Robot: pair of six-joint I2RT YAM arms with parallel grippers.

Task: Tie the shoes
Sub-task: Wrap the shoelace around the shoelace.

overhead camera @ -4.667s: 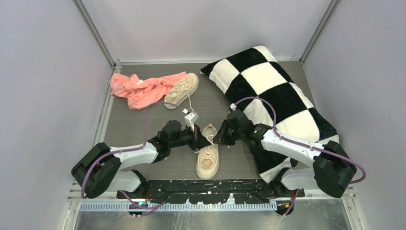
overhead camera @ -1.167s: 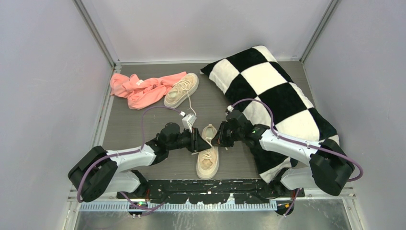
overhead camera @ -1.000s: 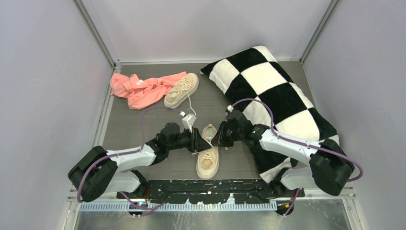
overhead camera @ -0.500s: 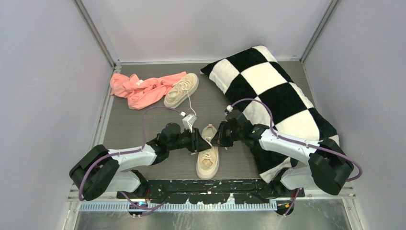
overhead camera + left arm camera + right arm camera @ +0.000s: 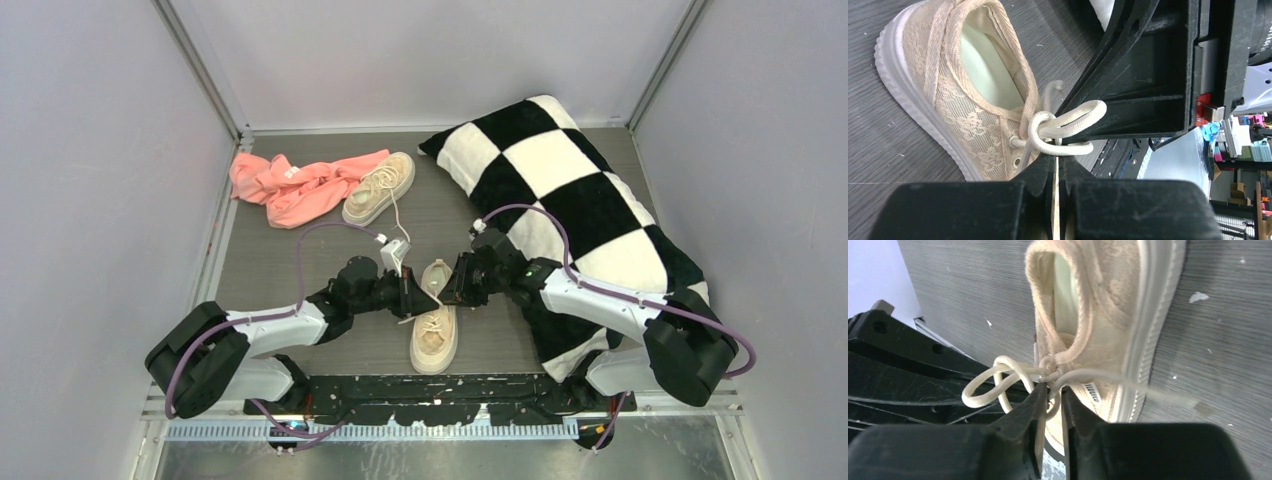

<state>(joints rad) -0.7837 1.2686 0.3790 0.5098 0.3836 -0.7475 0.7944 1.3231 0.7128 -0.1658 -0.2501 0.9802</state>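
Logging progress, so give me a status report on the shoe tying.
Left claw shut on lace, right claw opening. Near sneaker: bow loops formed. Checkered pillow under right arm.

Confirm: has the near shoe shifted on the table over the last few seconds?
No. The near shoe lies where it was, its toe just as close to the black base rail and pointing the same way.

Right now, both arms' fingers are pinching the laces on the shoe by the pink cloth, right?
No. The top view shows the left fingers pinching and the right fingers opening at the laces of the near shoe; the far shoe by the pink cloth lies untouched.
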